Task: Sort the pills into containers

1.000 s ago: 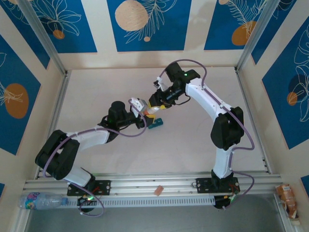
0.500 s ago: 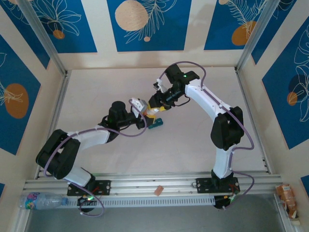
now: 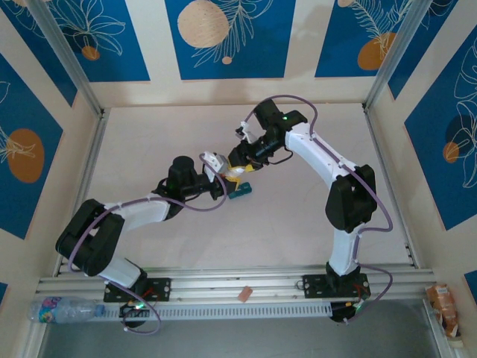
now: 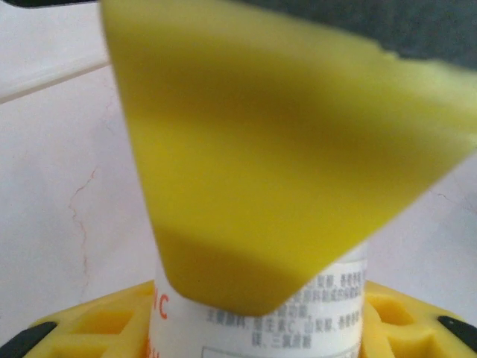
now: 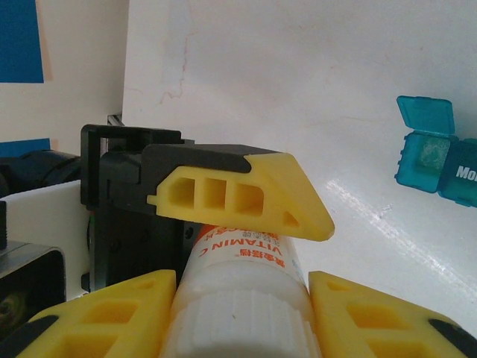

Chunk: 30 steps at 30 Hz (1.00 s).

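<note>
Right hand: clamped on bottle at the cap end.
Left hand: clenched on the same bottle, fingers pressed to both sides.
Pill box: set on bench, near the hands, untouched; end lid flipped open.

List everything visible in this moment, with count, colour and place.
bottle: one, white with orange print, table's middle, between the grippers
pill box: one, teal, on the table beside the bottle, one lid open
water bottle: one, clear, lying at near left corner
packet: one, orange-brown, near right corner
table: one, pale
right gripper: one, yellow fingers, shut on the bottle
left gripper: one, yellow fingers, either side of the bottle
</note>
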Each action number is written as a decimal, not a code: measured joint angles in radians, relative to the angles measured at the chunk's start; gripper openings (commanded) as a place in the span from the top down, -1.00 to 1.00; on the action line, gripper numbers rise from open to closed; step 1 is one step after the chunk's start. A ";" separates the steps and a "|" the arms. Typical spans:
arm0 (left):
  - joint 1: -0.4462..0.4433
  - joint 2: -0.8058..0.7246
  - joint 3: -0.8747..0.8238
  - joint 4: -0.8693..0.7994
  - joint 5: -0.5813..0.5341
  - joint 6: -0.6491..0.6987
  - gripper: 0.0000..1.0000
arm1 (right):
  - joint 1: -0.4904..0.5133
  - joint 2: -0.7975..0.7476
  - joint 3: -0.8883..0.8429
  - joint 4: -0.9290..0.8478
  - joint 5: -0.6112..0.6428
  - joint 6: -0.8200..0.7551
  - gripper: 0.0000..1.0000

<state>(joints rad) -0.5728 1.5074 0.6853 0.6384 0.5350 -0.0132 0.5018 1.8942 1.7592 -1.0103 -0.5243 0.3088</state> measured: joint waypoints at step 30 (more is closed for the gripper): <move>0.000 -0.106 0.062 -0.080 -0.056 -0.156 1.00 | -0.044 -0.720 -0.741 0.696 0.289 0.471 -0.58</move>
<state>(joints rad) -0.5728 1.4017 0.7475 0.5579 0.4786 -0.1688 0.4576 1.1740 1.0183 -0.3141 -0.2356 0.7795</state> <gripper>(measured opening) 0.457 0.785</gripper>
